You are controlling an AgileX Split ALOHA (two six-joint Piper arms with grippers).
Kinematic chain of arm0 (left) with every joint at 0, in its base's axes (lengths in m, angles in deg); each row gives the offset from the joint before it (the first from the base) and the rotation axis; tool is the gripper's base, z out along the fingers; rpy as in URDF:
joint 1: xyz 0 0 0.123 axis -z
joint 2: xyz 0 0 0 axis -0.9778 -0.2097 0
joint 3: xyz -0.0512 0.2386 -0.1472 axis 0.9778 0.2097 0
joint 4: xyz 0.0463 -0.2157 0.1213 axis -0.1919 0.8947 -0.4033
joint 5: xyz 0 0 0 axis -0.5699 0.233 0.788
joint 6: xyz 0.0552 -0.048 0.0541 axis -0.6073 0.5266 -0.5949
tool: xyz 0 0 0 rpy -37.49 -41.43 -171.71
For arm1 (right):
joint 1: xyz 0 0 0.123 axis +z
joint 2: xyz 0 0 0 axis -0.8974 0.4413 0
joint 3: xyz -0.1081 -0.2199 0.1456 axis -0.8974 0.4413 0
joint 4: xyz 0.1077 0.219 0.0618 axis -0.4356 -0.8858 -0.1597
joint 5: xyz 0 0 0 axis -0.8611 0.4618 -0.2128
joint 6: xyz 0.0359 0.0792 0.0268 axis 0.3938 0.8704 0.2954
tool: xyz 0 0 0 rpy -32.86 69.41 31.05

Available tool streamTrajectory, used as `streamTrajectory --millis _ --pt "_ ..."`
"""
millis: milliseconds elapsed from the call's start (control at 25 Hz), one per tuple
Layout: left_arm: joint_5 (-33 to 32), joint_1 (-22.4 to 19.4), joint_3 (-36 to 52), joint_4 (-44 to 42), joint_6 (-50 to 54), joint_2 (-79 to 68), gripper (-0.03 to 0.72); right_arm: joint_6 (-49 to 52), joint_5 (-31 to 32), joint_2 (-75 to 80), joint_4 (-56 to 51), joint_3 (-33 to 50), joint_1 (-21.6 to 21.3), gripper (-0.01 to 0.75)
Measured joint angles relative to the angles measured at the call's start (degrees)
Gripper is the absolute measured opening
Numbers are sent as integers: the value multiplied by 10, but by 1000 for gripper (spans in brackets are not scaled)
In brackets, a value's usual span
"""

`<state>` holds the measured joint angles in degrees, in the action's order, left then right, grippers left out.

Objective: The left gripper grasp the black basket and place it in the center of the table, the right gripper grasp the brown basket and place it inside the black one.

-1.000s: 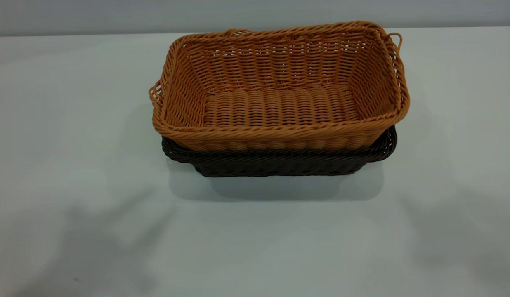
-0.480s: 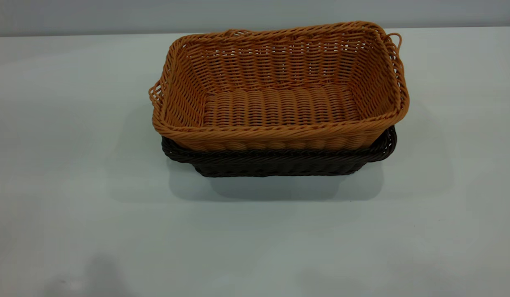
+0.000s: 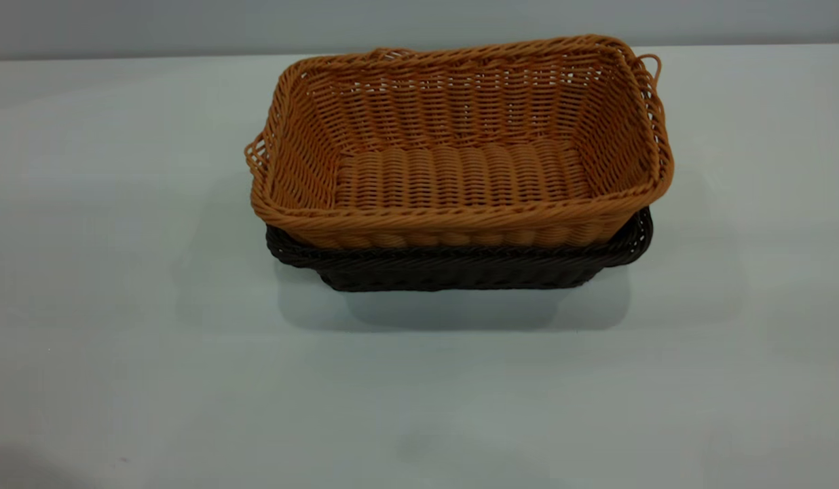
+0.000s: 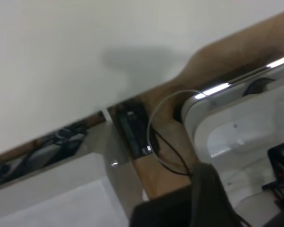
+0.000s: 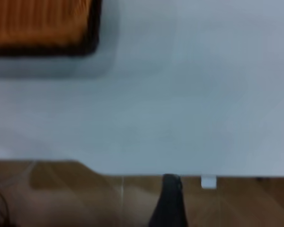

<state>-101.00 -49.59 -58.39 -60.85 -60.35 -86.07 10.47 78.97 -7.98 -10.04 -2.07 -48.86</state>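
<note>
- From near me, the white surface (image 3: 121, 305) in front carries nothing, and I see no arm above it.
- In the centre, the brown basket (image 3: 460, 170) sits nested inside the black basket (image 3: 460, 268).
- Both placements look done to me; nothing seems left.
- For each claw, I cannot tell if it is released or clenched.

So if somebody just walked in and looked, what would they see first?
First, the brown basket, bright orange-tan, sitting nested inside the black basket in the middle of the table. Only the dark rim and lower side peek out underneath it. No robot arm shows in the exterior view, and both baskets stand free with nothing touching them.
</note>
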Motion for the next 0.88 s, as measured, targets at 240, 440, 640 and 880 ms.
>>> streamTrajectory --millis 240,440,640,880 --pt "33 0 91 9 4 161 363 -19 -75 0 0 11 0 565" --pt "35 0 102 9 -11 292 363 -20 -53 0 0 15 0 565" --pt "33 0 102 9 -23 403 363 -20 -51 0 0 15 0 565" --pt "25 -48 102 9 -24 482 363 -20 -49 -14 -1 15 -41 565"
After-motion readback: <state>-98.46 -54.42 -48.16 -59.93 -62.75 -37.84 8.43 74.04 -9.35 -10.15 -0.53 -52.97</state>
